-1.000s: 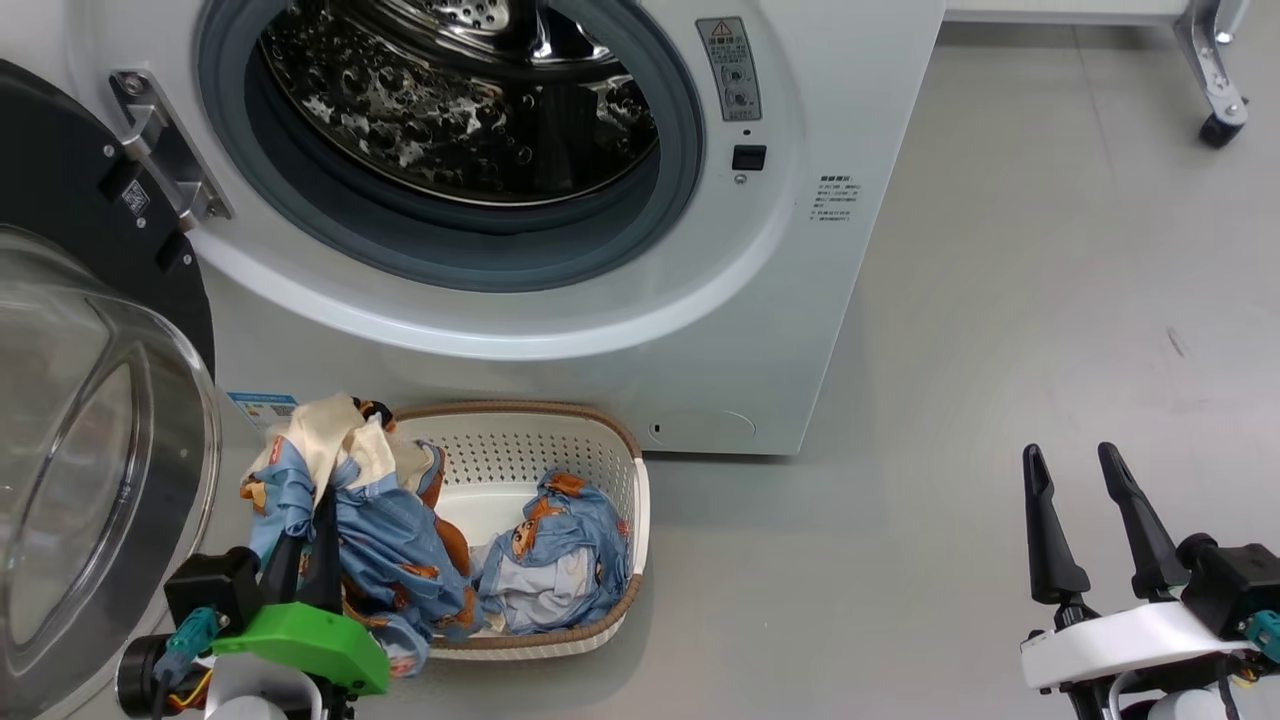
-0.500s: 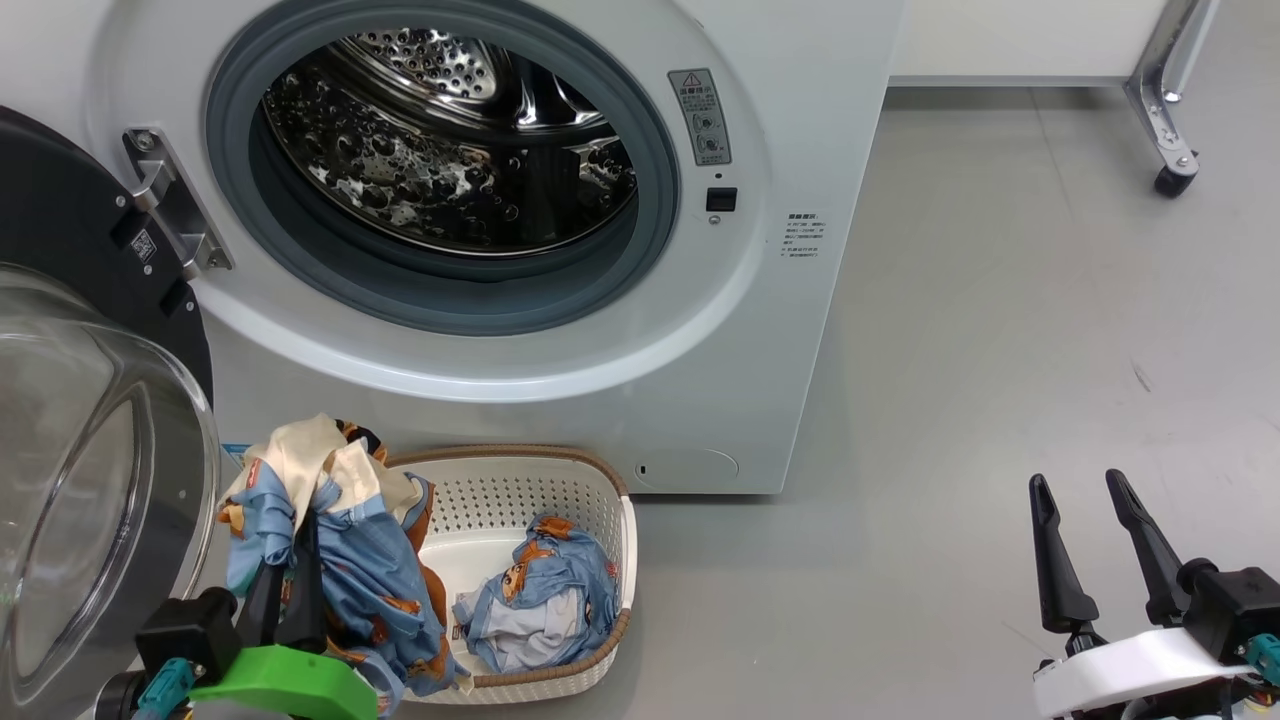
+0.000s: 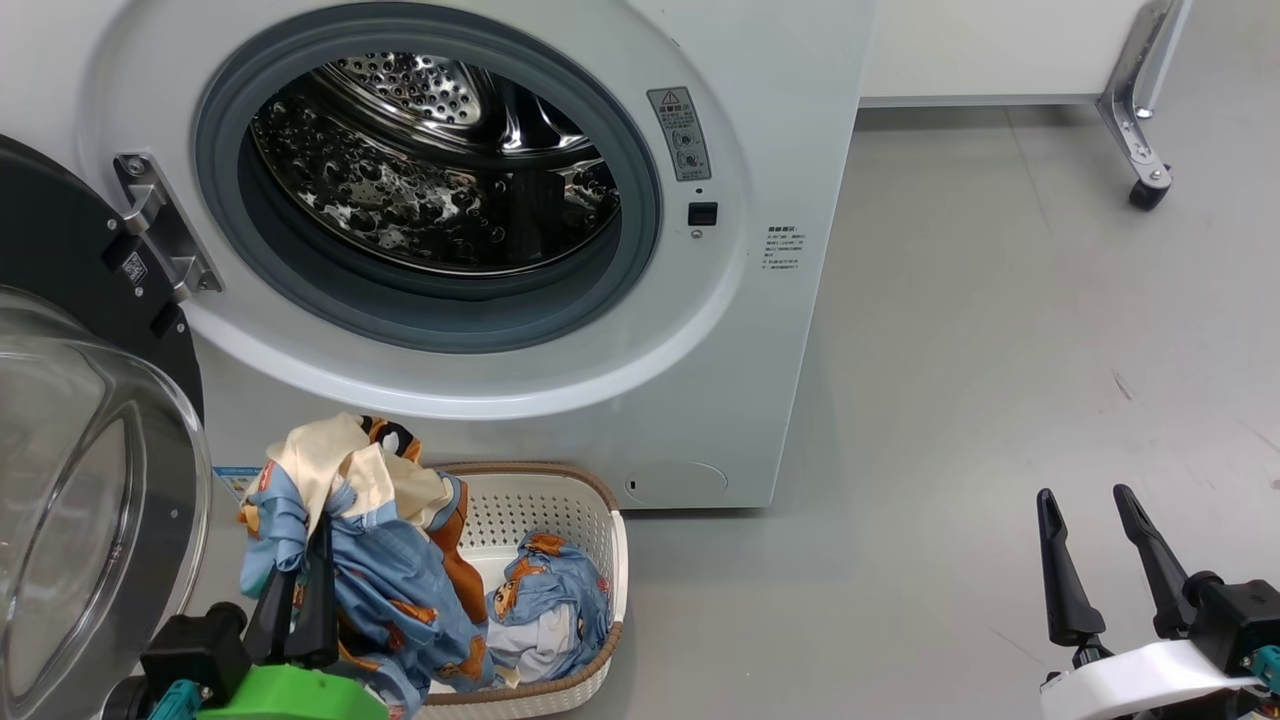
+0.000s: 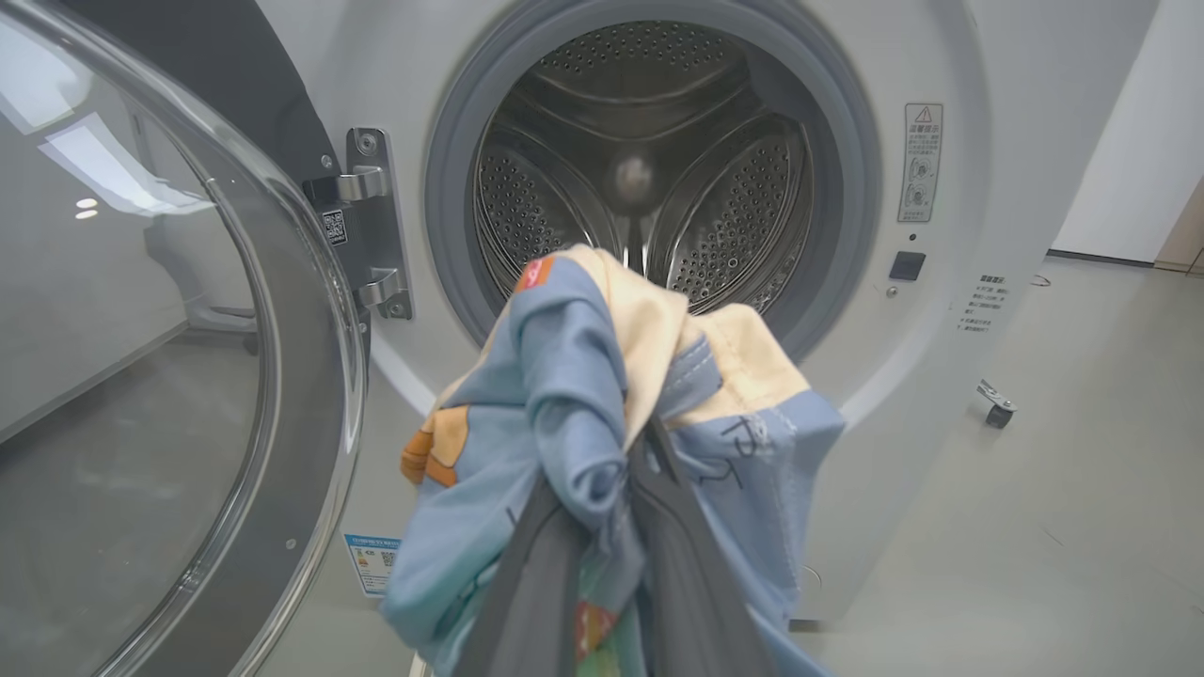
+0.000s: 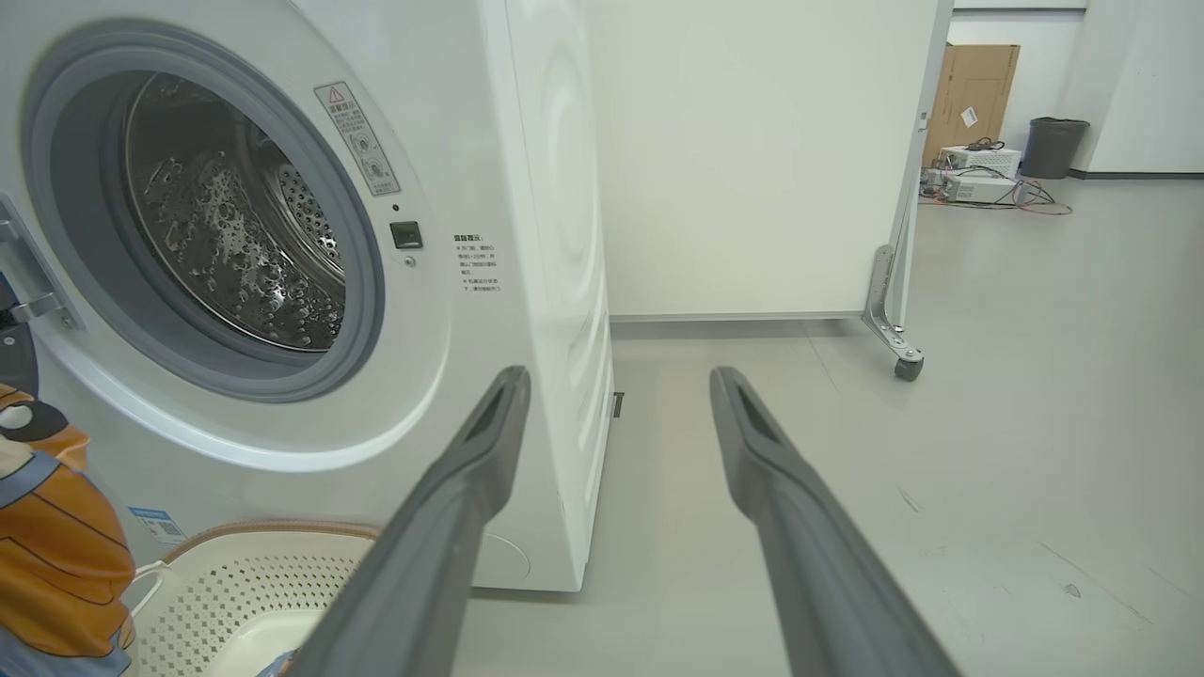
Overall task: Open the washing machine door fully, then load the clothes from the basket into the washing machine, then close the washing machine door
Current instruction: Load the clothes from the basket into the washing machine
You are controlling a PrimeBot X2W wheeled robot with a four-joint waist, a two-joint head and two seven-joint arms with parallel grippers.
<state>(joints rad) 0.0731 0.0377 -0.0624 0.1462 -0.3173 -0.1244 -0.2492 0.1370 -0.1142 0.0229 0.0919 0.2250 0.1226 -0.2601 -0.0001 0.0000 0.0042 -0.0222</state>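
Lower left, the left hand (image 3: pixel 303 585) is clamped on the clothes (image 3: pixel 395 575) above the basket (image 3: pixel 560 500). Lower right, the right hand (image 3: pixel 1083 500) has fingers apart.

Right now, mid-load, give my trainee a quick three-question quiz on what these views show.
1. True or false: the washing machine door is shut.
2. Which claw holds a bundle of clothes? A) left B) right C) neither
3. Fill in: more clothes lie in the ___.
Key: 1 false, it stands swung open. 2 A: the left claw is shut on them; the right claw is open and empty. 3 basket.
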